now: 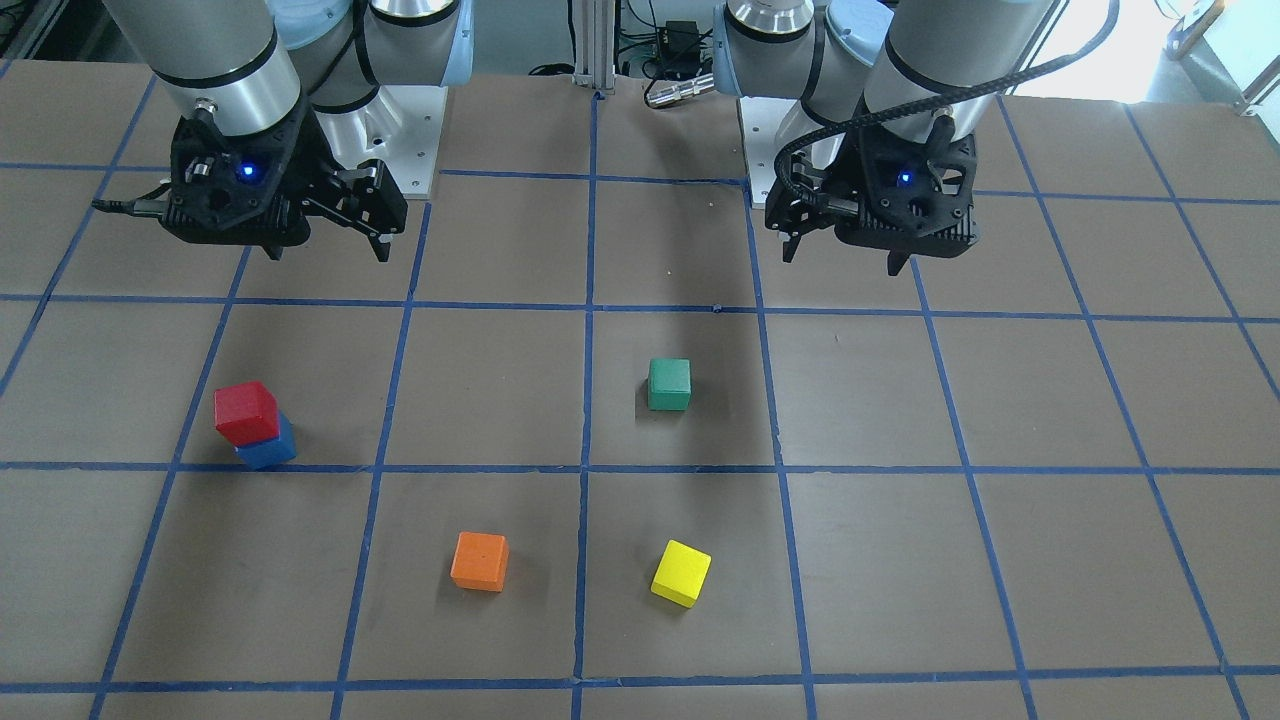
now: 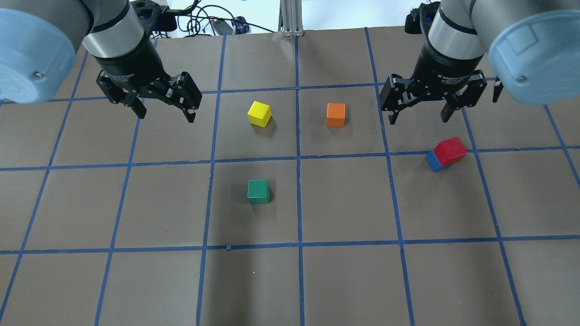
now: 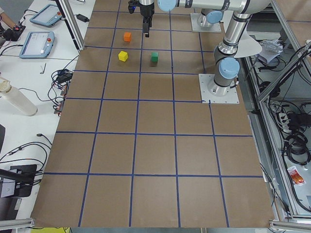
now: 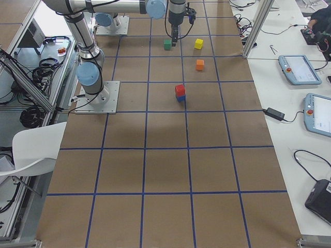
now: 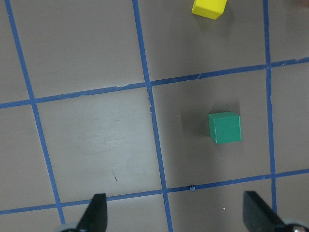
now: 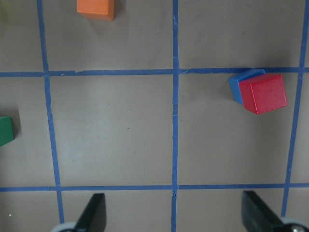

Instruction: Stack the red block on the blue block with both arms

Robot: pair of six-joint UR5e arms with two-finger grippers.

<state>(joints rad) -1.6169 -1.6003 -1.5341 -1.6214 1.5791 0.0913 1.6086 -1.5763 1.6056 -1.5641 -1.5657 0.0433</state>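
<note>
The red block (image 2: 450,151) rests on top of the blue block (image 2: 433,161), slightly offset and turned, on the table's right side. The stack also shows in the front view, red block (image 1: 245,412) over blue block (image 1: 268,447), and in the right wrist view (image 6: 263,93). My right gripper (image 2: 419,118) hangs open and empty above the table, just behind the stack and apart from it. My left gripper (image 2: 165,113) is open and empty over the left side, with its fingers (image 5: 96,215) framing bare table.
A yellow cube (image 2: 259,113) and an orange cube (image 2: 335,114) lie between the two grippers. A green cube (image 2: 258,191) lies nearer the robot, left of centre. The brown table (image 2: 344,271) carries a blue tape grid.
</note>
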